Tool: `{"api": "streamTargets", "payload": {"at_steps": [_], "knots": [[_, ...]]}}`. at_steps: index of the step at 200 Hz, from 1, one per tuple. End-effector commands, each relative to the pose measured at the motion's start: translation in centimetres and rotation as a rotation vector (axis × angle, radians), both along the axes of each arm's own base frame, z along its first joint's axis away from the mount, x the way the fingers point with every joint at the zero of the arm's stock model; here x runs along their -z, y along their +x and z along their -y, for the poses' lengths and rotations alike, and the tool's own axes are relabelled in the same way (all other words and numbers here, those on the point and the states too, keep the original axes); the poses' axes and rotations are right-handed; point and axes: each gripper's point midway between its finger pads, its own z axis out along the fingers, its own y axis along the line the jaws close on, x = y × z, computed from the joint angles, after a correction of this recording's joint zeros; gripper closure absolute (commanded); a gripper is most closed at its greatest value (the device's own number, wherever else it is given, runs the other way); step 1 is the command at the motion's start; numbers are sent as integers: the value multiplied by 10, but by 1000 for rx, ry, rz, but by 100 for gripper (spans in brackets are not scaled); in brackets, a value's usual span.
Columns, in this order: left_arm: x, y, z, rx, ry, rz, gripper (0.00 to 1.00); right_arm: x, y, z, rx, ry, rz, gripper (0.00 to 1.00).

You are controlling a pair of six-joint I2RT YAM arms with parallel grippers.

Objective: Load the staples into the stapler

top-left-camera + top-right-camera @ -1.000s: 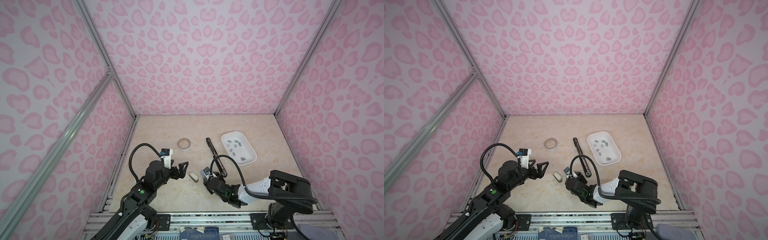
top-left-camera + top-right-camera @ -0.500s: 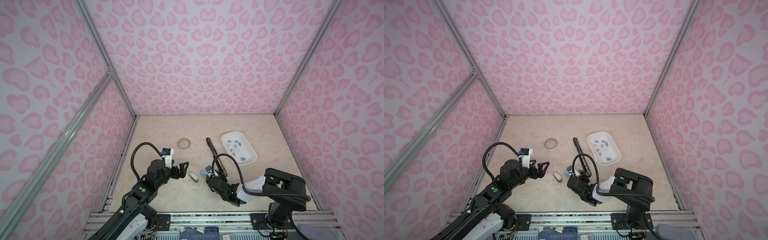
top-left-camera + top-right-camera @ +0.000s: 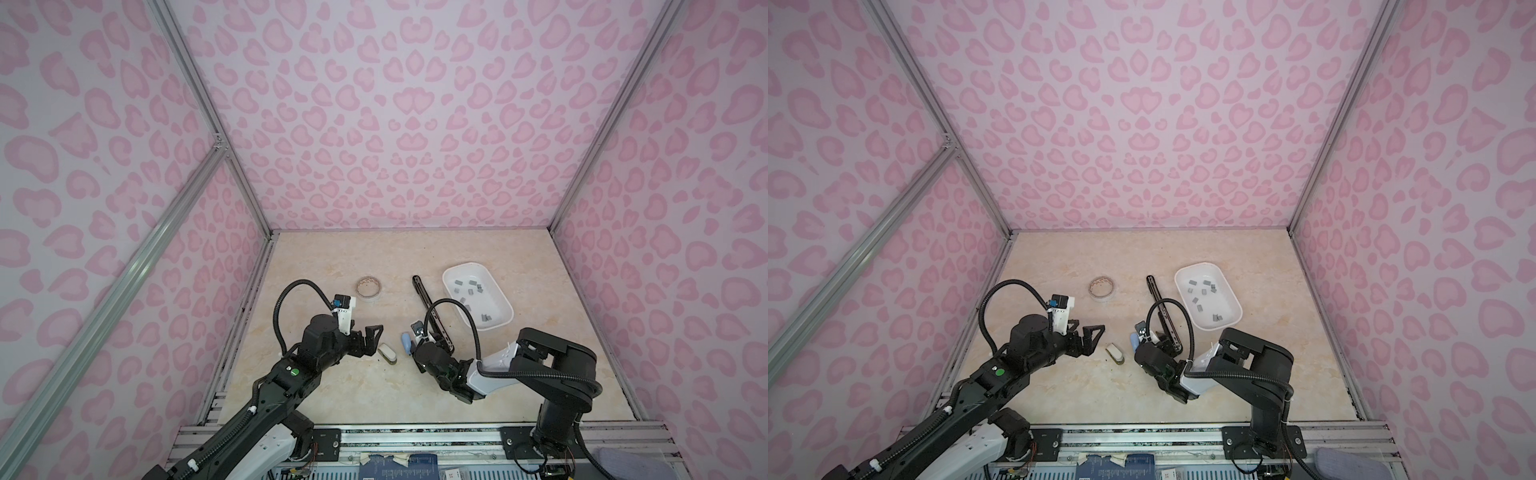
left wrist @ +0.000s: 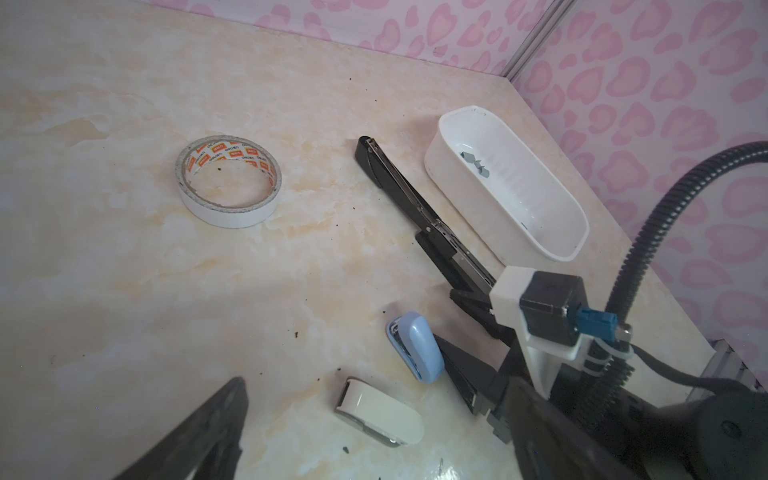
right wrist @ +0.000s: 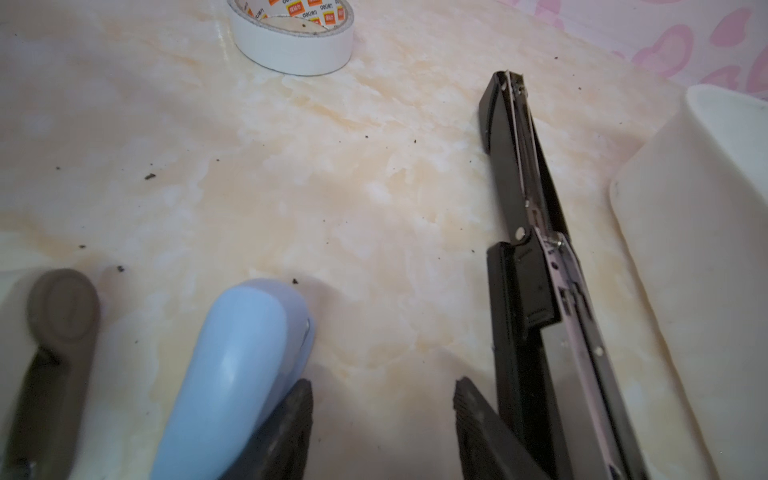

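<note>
One tape roll (image 4: 226,214) shows orange inner labels, their writing unreadable.

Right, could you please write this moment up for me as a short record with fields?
table: beige, marbled, pink patterned walls around
staples: grey strips loose in the white tray, none held
black stapler: long, opened out flat, beside the tray
blue stapler: small, just outside one of the right fingers
cream stapler: small, near the left gripper
tape roll: flat, apart from the rest
left gripper: open, empty
right gripper: open, nothing between, low between the blue and black staplers
</note>
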Motion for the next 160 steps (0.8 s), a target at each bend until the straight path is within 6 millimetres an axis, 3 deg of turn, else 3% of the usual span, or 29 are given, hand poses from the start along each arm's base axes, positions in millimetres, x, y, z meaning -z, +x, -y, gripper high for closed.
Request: {"api": "streamTargets", "payload": {"at_steps": [1,29,61,113,160], "knots": [[-16,8,9,18,-11,52,3,-8,1,14,41,-20,41,42],[0,17,9,-54,59,2,6,-26,-1,35,87,-8,89,42],[15,30,22,-124,114,-62,13,-39,-10,42,67,15,106,43],[36,36,51,-233,188,-119,18,-18,-22,31,4,43,75,42],[34,34,64,-283,177,-91,18,-8,-26,14,-47,105,51,42]]}}
